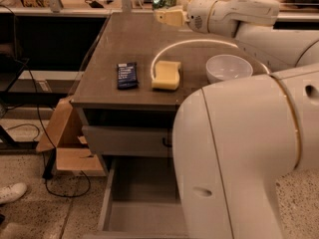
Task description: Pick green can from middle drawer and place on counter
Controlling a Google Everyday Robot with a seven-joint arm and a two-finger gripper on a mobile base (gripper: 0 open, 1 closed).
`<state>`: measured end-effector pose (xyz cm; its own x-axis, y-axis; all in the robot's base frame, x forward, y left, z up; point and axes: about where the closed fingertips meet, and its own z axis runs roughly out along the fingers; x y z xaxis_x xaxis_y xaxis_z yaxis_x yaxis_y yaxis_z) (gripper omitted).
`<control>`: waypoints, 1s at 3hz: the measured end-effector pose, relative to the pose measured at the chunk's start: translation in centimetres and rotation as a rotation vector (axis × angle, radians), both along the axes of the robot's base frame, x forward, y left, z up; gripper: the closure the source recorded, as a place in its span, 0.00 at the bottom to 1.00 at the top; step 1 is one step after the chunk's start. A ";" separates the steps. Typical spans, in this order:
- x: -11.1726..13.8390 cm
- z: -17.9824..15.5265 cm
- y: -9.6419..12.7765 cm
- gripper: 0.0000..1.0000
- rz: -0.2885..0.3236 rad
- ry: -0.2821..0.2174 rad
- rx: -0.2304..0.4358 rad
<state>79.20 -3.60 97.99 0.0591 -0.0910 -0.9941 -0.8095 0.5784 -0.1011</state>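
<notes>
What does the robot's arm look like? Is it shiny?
Its arm is fat, rounded and creamy white, with smooth shells and thin seam lines. The pale yellowish end effector sits at the far edge of the grey-brown metal counter. No cables show.
</notes>
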 end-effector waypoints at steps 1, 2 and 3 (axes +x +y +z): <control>-0.7 -0.6 0.0 1.00 0.012 0.001 -0.036; -0.7 -0.6 0.0 1.00 0.013 0.001 -0.037; -1.8 -2.0 1.6 1.00 0.084 0.004 -0.100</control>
